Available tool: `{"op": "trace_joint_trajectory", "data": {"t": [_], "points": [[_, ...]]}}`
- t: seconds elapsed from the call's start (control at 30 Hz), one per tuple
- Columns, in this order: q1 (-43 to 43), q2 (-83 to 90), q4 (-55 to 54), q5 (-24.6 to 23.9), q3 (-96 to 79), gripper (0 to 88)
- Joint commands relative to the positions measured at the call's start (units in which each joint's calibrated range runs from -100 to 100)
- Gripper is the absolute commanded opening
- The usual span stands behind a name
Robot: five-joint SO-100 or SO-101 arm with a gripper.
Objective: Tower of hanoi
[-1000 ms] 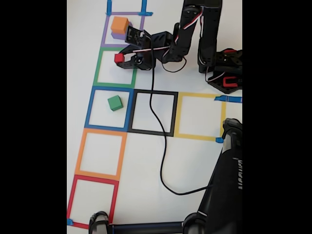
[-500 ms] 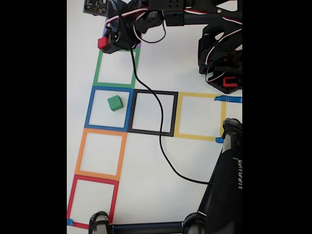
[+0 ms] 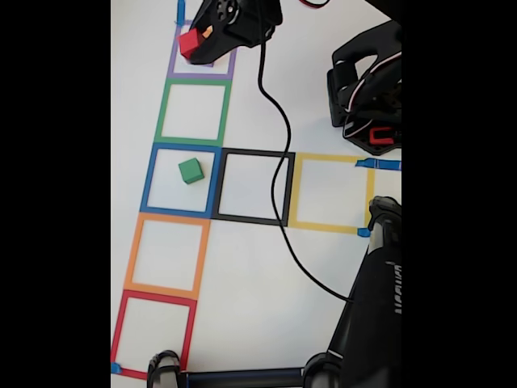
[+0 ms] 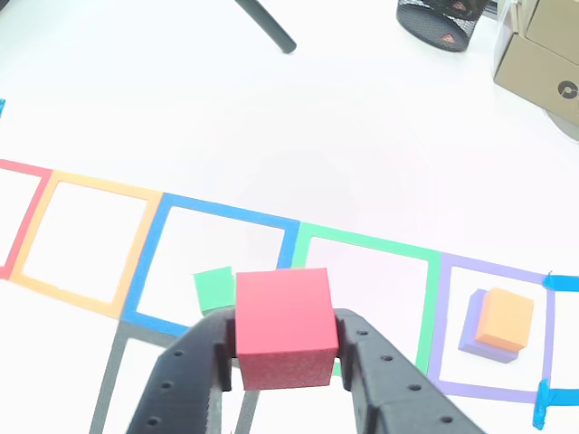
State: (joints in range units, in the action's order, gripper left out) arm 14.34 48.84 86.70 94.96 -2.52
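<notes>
My gripper (image 4: pixel 285 351) is shut on the red block (image 4: pixel 282 325), holding it up off the table. In the fixed view the gripper (image 3: pixel 194 42) and the red block (image 3: pixel 188 42) hang over the purple tape square (image 3: pixel 173 63) at the top. The orange block (image 4: pixel 505 318) sits on top of the purple block (image 4: pixel 469 336) inside that purple square (image 4: pixel 434 325). The green block (image 3: pixel 191 170) lies alone in the blue tape square (image 3: pixel 149 179), and it shows just left of the red block as the green block (image 4: pixel 213 289) in the other view.
Green (image 3: pixel 164 109), black (image 3: pixel 257 220), yellow (image 3: pixel 297 190), orange (image 3: pixel 134 255) and red (image 3: pixel 119 327) tape squares mark the white table. A black cable (image 3: pixel 283 178) trails across the black square. The arm's base (image 3: pixel 367 89) stands at the right; a black stand (image 3: pixel 376 307) fills the lower right.
The gripper has carried the red block from over the green square up to the purple square, and the arm has stretched out. The green block has not moved.
</notes>
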Motion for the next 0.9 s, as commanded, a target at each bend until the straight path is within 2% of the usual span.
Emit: {"op": "trace_joint_trajectory", "data": {"t": [0.0, 0.13, 0.3, 0.63, 0.87], "points": [[2.92, 2.96, 1.56, 1.15, 1.25, 0.3], [3.78, 5.14, -1.11, 4.7, -5.84, 0.2], [3.98, 7.8, -12.85, 5.04, -23.29, 0.2], [5.89, 6.51, -54.39, 5.04, -60.29, 0.5], [7.52, -7.14, -79.57, 5.04, -69.29, 0.4]]}}
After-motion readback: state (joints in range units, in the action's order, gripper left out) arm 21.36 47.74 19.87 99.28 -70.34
